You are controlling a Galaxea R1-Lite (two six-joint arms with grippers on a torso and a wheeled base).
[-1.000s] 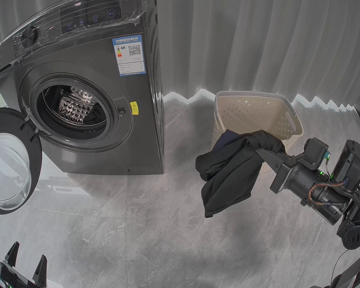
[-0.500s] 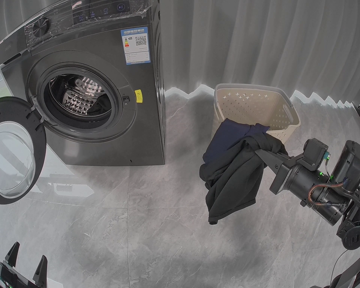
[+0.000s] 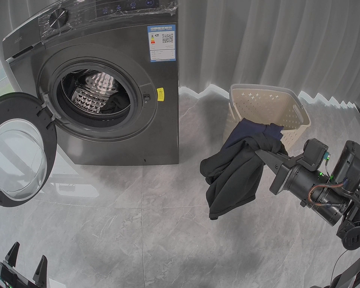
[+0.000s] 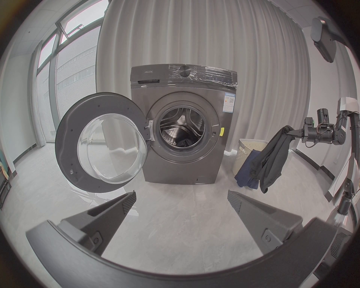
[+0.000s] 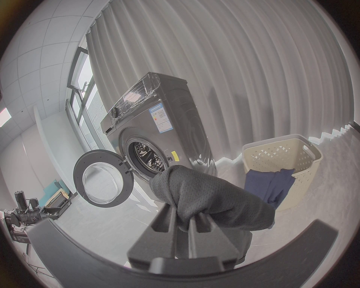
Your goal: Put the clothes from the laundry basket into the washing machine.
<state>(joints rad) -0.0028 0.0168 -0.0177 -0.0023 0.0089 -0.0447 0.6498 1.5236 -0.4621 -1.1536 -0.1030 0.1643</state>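
Two fingers of the right gripper pinch a dark garment, holding it clear of the floor, likely for carrying to the washing machine, whose door stands open. A blue garment drapes over the basket rim. The left gripper is spread and holds nothing. The print on the machine's label and yellow sticker seems too small to read.

The washing machine has a smooth dark grey metal casing with a satin sheen. Clear, wrinkled plastic film covers its control panel. The drum is bright, reflective, perforated metal. The door is a matt dark ring around a clear glossy window.

The laundry basket is matt beige plastic with perforated walls. The dark grey garment is matt cloth with a fine knit texture. The navy garment is smooth matt cloth.

The floor is glossy grey stone-look tile. The curtain is pale pleated cloth.
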